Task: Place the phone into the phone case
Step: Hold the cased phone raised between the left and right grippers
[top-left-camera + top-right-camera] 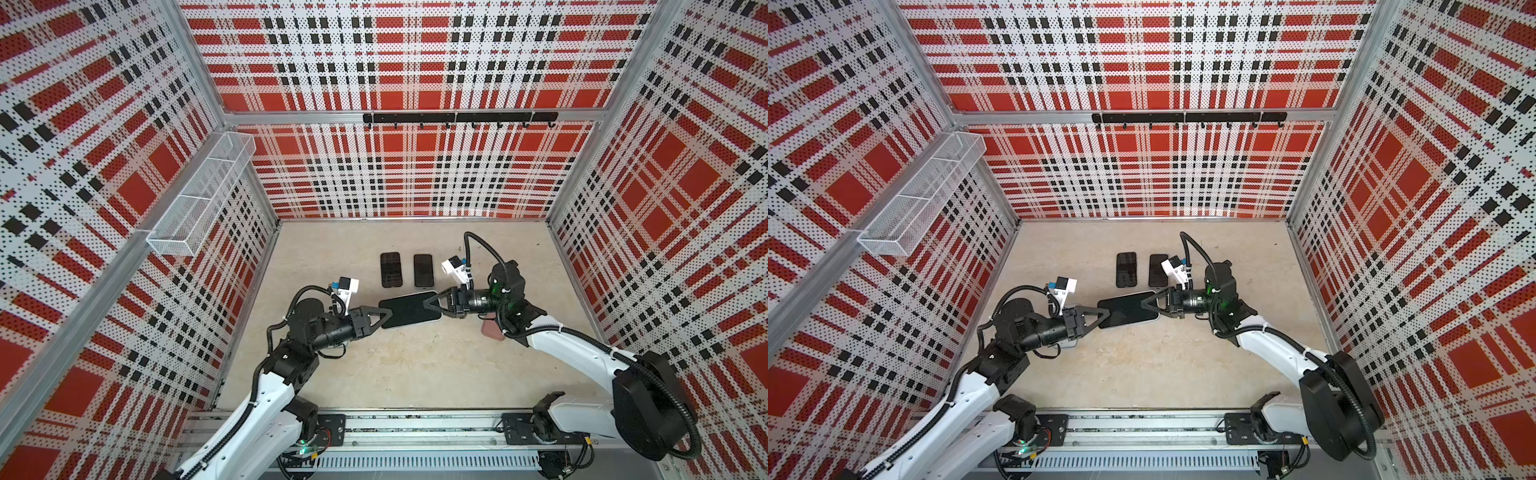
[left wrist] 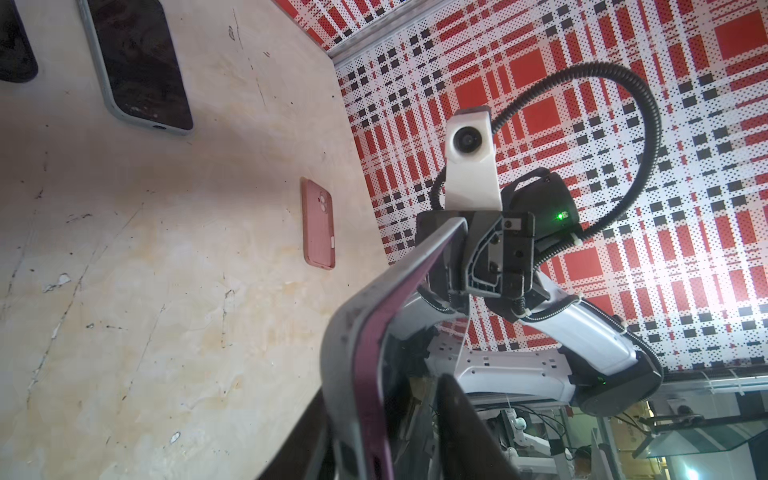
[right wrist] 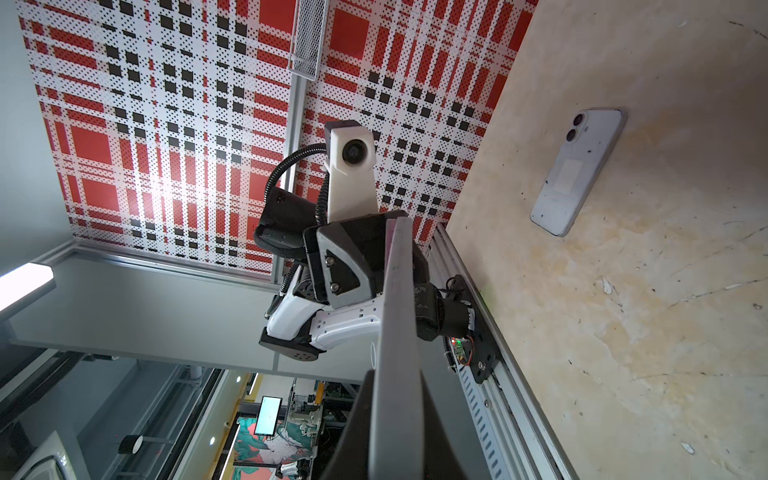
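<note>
Beyond both grippers, flat on the bench (image 1: pixel 415 374): two dark phones (image 1: pixel 390 270), side by side, screens up. Behind the right gripper (image 1: pixel 430 302), partly covered by its arm: a pink case (image 2: pixel 318 226). Lower down, apart from both grippers, back up on the bench: the white phone (image 3: pixel 577 170). Between the grippers, off the bench: a phone in a grey case (image 1: pixel 409 309), pinched at one end by the right gripper, straddled at the other by the left gripper (image 1: pixel 384 318); whether pressed home there, impossible to tell. Arms bent low, wrists level, tips facing.
</note>
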### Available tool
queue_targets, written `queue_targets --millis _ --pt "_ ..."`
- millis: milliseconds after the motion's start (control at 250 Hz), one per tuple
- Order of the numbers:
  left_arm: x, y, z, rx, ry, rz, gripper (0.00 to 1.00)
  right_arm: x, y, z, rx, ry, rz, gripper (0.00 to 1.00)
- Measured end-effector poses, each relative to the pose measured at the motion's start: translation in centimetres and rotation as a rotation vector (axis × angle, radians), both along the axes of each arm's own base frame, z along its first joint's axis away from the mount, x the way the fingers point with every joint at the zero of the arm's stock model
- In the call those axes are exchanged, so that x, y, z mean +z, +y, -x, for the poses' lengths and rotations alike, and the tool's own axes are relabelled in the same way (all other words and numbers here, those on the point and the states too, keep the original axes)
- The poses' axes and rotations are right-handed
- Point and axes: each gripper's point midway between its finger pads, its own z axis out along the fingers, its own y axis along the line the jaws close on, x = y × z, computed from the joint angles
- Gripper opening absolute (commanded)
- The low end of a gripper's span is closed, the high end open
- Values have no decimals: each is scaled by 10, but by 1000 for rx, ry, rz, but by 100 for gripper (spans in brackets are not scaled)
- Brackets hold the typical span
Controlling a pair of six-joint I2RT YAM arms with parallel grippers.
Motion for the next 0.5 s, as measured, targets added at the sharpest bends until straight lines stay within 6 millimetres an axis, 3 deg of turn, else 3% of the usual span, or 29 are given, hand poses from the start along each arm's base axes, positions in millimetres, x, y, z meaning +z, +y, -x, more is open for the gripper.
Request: queue_targets --millis 140,500 --pt "4 -1 2 -13 -3 14 32 5 -3 -3 -4 0 -16 0" --pt "15 -5 3 -32 -21 47 2 10 -10 -8 -10 -17 -34 0"
